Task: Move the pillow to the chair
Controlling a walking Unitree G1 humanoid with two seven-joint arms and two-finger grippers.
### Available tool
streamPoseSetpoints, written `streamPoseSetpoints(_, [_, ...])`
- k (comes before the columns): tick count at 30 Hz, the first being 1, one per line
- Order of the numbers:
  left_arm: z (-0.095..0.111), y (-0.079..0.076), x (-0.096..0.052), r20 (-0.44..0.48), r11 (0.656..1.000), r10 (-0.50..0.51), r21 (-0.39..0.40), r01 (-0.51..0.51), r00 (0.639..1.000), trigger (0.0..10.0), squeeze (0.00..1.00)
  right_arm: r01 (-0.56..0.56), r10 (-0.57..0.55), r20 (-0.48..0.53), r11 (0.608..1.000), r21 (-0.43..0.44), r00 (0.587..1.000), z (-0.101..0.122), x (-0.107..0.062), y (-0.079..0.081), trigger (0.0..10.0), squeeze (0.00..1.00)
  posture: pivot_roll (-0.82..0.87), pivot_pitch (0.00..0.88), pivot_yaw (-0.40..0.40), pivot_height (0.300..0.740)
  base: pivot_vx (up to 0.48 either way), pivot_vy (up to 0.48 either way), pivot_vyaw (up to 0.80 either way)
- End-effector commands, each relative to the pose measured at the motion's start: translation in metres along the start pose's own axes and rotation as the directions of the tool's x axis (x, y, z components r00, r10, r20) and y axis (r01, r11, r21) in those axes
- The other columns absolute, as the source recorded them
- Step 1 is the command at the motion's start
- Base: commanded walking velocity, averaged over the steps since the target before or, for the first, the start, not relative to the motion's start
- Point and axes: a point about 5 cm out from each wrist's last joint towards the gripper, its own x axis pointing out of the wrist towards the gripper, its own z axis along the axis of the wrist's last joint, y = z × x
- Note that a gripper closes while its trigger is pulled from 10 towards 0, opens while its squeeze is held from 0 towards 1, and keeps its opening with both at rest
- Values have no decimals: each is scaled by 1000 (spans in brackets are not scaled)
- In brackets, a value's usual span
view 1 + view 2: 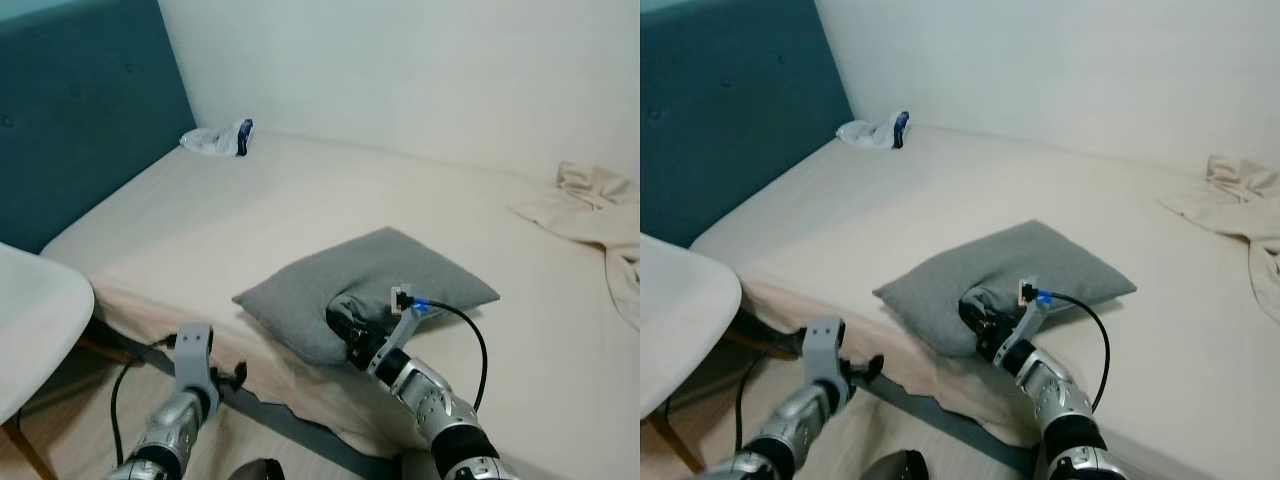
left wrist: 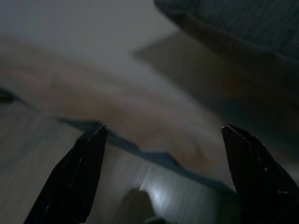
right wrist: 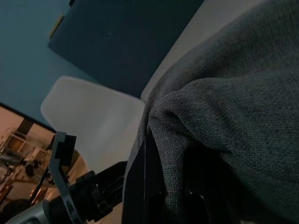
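Observation:
A grey pillow (image 1: 385, 268) is held up just above the beige mattress (image 1: 300, 200), close to its near edge. My right gripper (image 1: 345, 326) is shut on the pillow's near edge, and the fabric bunches up around it. In the right wrist view the grey cloth (image 3: 224, 93) folds over a black finger (image 3: 140, 186). The white chair (image 1: 30, 320) stands at the left, beside the bed. Low by the bed's edge, between chair and pillow, my left gripper (image 1: 236, 377) is open with nothing in it. Its two fingertips stand wide apart in the left wrist view, left gripper (image 2: 164, 128).
A teal headboard (image 1: 80, 110) rises at the left end of the bed. A white bundle with a blue item (image 1: 218, 138) lies at the back by the wall. A crumpled beige blanket (image 1: 600, 215) covers the right side. The dark bed frame (image 1: 300, 425) runs below the mattress.

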Motion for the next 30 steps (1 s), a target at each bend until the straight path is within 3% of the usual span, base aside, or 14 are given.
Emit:
streamPoseSetpoints(1, [-5,6,-3,-23,1000,19,2,-19,1000,10000,0,-61,62,35,998,-32,997,13,8,9,0,0,-90,0,84,652,0,0,0])
streamPoseSetpoints(6, [-24,1,-8,-92,1000,22,20,-20,995,10000,0,-40,42,46,998,-45,998,17,9,8,0,0,-94,0,84,667,0,0,0])
streamPoseSetpoints(8, [-52,-2,-17,-192,999,34,35,-28,981,10000,0,-7,9,43,999,-45,999,17,8,4,0,0,-93,0,81,681,0,0,0])
streamPoseSetpoints(12, [-65,-3,-23,-244,998,42,48,-31,969,10000,0,22,-21,19,998,-53,1000,13,6,0,0,0,-93,0,81,690,0,0,0])
streamPoseSetpoints(16, [-97,3,-41,-377,994,78,97,-44,923,10000,0,76,-79,-33,994,-77,996,1,0,-7,0,0,-101,0,83,709,0,0,0])
streamPoseSetpoints(19, [-100,3,-43,-390,994,83,104,-46,917,10000,0,81,-84,-37,994,-78,996,0,-1,-8,0,0,-101,0,83,714,0,0,0])
streamPoseSetpoints(23, [-118,8,-57,-458,990,106,135,-49,883,10000,0,92,-97,-45,992,-85,994,-3,-2,-9,0,0,-109,0,87,729,0,0,0])
streamPoseSetpoints(29, [-134,12,-70,-518,982,128,188,-33,846,10000,0,23,-37,-83,986,-167,996,-17,7,5,0,0,-113,0,92,740,0,0,0])
streamPoseSetpoints(30, [-134,11,-70,-517,981,129,189,-34,846,10000,0,1,-13,-74,987,-159,997,-17,9,8,10000,0,-113,0,92,740,0,0,0])
